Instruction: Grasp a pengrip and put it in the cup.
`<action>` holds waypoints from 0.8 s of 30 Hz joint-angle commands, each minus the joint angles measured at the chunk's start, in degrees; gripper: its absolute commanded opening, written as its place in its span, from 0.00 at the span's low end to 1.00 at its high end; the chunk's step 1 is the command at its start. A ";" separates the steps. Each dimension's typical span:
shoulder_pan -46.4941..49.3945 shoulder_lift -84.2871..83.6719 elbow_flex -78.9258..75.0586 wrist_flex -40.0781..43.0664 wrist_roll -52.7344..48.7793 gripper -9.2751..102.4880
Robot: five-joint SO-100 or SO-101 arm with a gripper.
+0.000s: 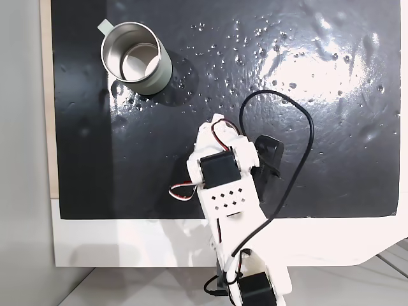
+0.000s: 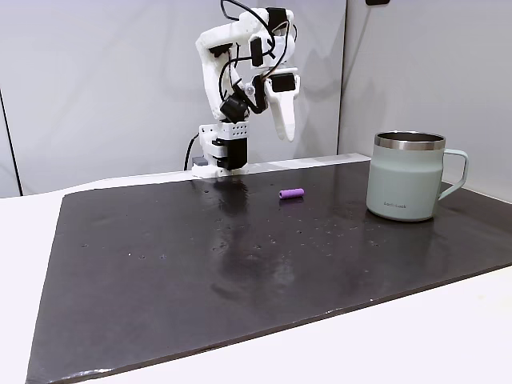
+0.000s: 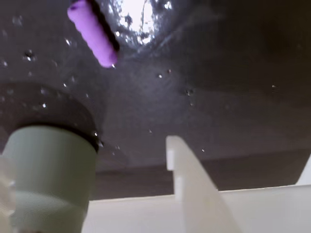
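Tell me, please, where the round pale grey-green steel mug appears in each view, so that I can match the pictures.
Fixed view: the pale grey-green steel mug stands at the upper left, seen from above.
Fixed view: it stands at the right, seen from the side.
Wrist view: it is at the lower left, close and blurred.
Shared landmark: the shiny black mat it stands on.

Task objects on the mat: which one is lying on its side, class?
The purple pengrip lies on its side on the black mat. The cup stands upright, mouth open upward.
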 commanded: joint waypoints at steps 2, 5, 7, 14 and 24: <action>2.20 -4.31 -3.69 -1.85 -1.23 0.37; 2.90 -7.56 -3.52 -4.04 -2.81 0.37; 3.43 -9.67 -3.52 -5.89 -4.22 0.36; 3.25 -14.59 -3.25 -10.63 -7.12 0.35; 1.05 -19.16 -0.35 -14.15 -8.61 0.34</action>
